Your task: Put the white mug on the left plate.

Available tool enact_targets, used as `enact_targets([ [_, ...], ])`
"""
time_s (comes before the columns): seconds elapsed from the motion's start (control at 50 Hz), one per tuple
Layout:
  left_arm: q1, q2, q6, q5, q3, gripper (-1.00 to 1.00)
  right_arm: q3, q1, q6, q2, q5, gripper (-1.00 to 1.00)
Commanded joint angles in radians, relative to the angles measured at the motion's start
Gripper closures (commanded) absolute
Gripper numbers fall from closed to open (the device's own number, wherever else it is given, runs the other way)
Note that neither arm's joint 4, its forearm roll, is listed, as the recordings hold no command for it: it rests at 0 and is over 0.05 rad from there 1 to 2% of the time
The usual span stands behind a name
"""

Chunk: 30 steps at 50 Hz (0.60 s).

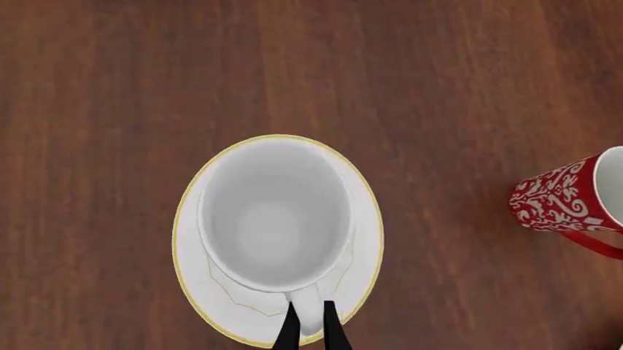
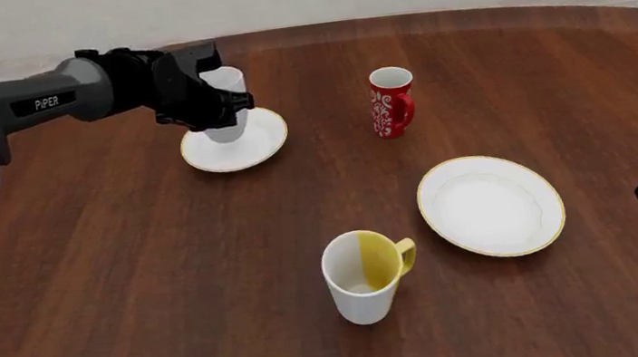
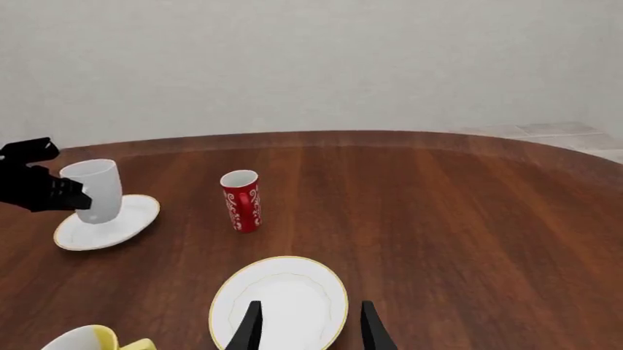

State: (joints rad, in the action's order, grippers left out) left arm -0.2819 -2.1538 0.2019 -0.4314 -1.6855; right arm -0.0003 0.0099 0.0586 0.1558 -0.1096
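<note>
Clearly "PiPER" on left arm [image 2: 48, 102], white mug [image 2: 225, 108]

Front view high overlooking table [image 2: 185, 277], left wrist straight down

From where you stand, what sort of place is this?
Likely a simulated dining table rather than a real room: a bare wooden table, mugs such as the red patterned mug, and plates against a blank wall.

In your front view the left end effector [image 2: 216, 109] hides the white mug's [image 2: 223, 85] handle and mid-body. The red mug [image 1: 574, 204] is cut by the left wrist picture's edge, and the yellow-handled mug [image 3: 93, 340] by the right wrist picture's.
</note>
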Motion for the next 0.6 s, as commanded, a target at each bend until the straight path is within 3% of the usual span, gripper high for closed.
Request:
enact_targets([
  [0.02,0.003,-0.006,-0.015,0.001,-0.007,1.0,0.0,0.0,0.0,0.004,-0.004,-1.0],
  [0.6,-0.007,0.008,0.007,0.029,0.025,1.0,-0.001,0.005,-0.003,0.014,-0.013,-1.0],
])
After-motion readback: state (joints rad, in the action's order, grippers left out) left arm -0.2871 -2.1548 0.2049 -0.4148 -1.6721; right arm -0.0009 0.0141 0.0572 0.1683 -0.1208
